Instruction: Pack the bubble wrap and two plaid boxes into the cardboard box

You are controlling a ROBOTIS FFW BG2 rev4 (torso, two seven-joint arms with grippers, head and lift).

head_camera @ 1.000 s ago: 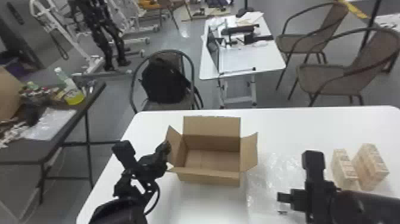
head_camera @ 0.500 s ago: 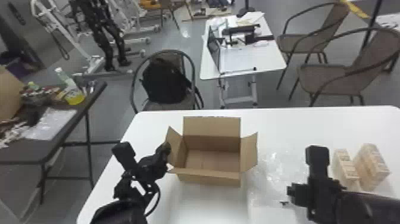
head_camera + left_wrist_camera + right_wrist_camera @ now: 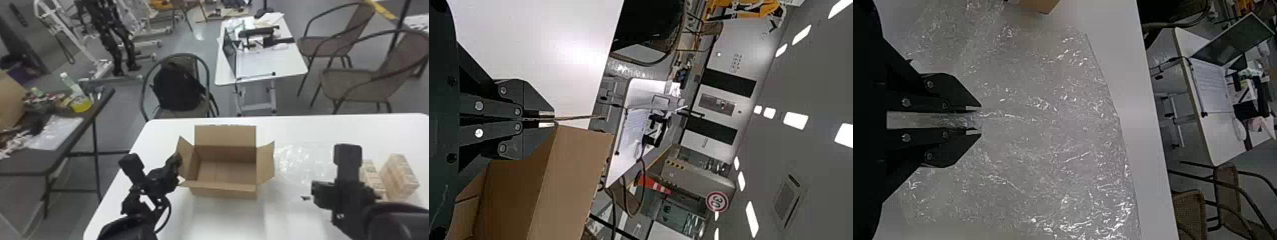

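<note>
The open cardboard box [image 3: 225, 193] stands on the table. At its left flap is my left gripper [image 3: 178, 159]; in the left wrist view, my left gripper [image 3: 549, 119] is shut on the thin edge of the box's flap [image 3: 574, 170]. Clear bubble wrap [image 3: 297, 159] lies flat right of the box. Over its right part is my right gripper [image 3: 314, 191]. The right wrist view has my right gripper [image 3: 973, 120] shut on the thin bubble wrap [image 3: 1053, 145]. Two pale plaid boxes [image 3: 372, 178] [image 3: 399, 178] stand behind the right arm, partly hidden.
The white table's [image 3: 306, 126] far edge runs behind the box. Beyond it are a chair with a black backpack [image 3: 178, 86] and a small table with a laptop [image 3: 229, 51]. A dark side table [image 3: 32, 162] with clutter stands at the left.
My right gripper has moved a little to the right and farther from the robot over the bubble wrap. The left gripper and the cardboard box have kept their places.
</note>
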